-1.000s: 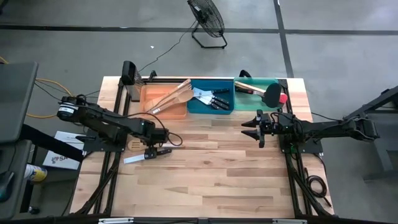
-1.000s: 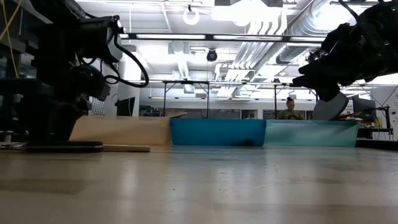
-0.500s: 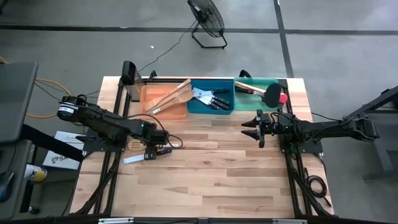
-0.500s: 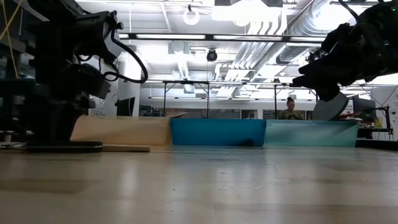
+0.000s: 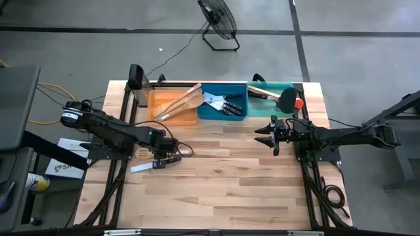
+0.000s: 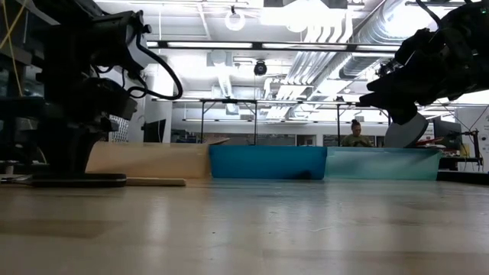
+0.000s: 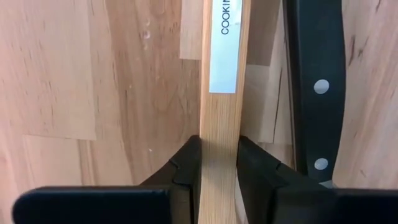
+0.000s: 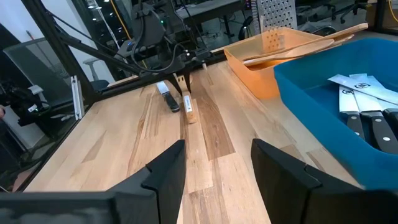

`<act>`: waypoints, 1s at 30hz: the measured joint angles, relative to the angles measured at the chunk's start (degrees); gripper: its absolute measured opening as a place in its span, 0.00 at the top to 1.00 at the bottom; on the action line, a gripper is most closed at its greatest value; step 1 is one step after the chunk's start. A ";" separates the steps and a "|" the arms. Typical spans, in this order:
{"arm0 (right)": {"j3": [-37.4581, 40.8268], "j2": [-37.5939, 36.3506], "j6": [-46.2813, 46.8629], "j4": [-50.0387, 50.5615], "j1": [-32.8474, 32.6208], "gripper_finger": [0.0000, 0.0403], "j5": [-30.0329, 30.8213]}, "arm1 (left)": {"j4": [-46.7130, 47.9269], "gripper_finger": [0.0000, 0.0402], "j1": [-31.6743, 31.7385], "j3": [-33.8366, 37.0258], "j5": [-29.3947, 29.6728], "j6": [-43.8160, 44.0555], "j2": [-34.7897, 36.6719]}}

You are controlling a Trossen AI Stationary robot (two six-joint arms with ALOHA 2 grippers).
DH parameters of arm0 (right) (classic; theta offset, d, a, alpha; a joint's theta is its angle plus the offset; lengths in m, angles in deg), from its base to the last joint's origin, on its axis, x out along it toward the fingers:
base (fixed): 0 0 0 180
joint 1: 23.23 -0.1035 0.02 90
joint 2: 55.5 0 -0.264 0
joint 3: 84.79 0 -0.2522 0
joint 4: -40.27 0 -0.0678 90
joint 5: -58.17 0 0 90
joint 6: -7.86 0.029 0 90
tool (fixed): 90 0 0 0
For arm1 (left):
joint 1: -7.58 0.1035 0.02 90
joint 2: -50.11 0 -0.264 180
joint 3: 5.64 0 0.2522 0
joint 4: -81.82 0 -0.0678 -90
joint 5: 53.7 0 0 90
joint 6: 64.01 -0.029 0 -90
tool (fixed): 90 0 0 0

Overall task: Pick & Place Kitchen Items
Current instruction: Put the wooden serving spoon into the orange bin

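A pale wooden utensil (image 7: pixel 221 56) with a white label lies flat on the table at the left. A black-handled knife (image 7: pixel 314 87) lies alongside it. My left gripper (image 5: pixel 162 156) stands over the utensil, pointing down, shut on its handle. In the right wrist view the utensil (image 8: pixel 188 107) and the knife (image 8: pixel 168 99) show below that gripper. My right gripper (image 5: pixel 272 136) hangs open above the table near the green bin, with nothing between its fingers. My left gripper pinches the wooden utensil's handle (image 7: pixel 219 149) between its two fingers (image 7: pixel 186 165), partway along it, short of the label. The fingers come from above, pointing down, and lie across the handle. The utensil lies flat on the table (image 6: pixel 157 182).
Along the far edge stand an orange bin (image 5: pixel 157 105) with wooden utensils, a blue bin (image 5: pixel 205 108) with knives and a green bin (image 5: pixel 262 85) with black- and red-headed turners. Bare tabletop (image 5: pixel 223 177) spreads toward the near edge. A person (image 6: pixel 355 136) sits far behind the table.
My left gripper has stayed over the wooden utensil and drawn its fingers together onto the handle. The utensil and the knife lie where they were. My right gripper has kept still.
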 joint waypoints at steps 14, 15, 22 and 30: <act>0.00 -0.01 0.00 -0.01 0.00 0.57 0.09 | 5.14 0.83 -1.67 -6.10 1.43 1.93 -0.78; 0.01 0.00 0.00 0.01 0.00 0.57 0.09 | 5.59 0.83 -1.67 -6.81 1.96 1.70 -0.79; -0.01 -0.01 0.00 -0.01 0.00 0.57 0.13 | 7.10 0.83 -1.67 -12.00 4.88 1.48 -0.70; -0.01 0.00 0.00 0.01 0.00 0.57 0.02 | 8.58 0.83 -2.85 -19.38 9.64 4.23 -0.58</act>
